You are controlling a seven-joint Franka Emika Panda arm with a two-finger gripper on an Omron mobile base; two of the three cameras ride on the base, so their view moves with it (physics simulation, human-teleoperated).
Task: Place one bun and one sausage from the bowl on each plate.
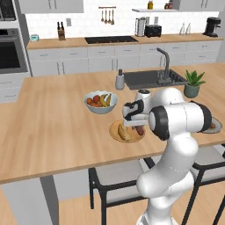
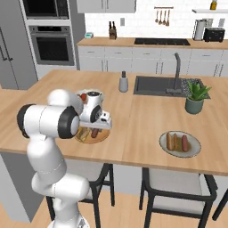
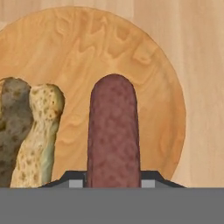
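A slim reddish-brown sausage stands between my gripper's two finger tips, and the gripper is shut on it. It hangs over the tan wooden plate, just right of a tan bun lying on that plate. From the base, the gripper sits low over the tan plate with the bun and sausage. The grey-white plate at the right holds a bun and a sausage. The bowl is in view.
A pale bowl of bananas and red fruit stands just behind the tan plate. Further back are a soap dispenser, the sink with its tap, and a potted plant. Stools stand under the counter's near edge.
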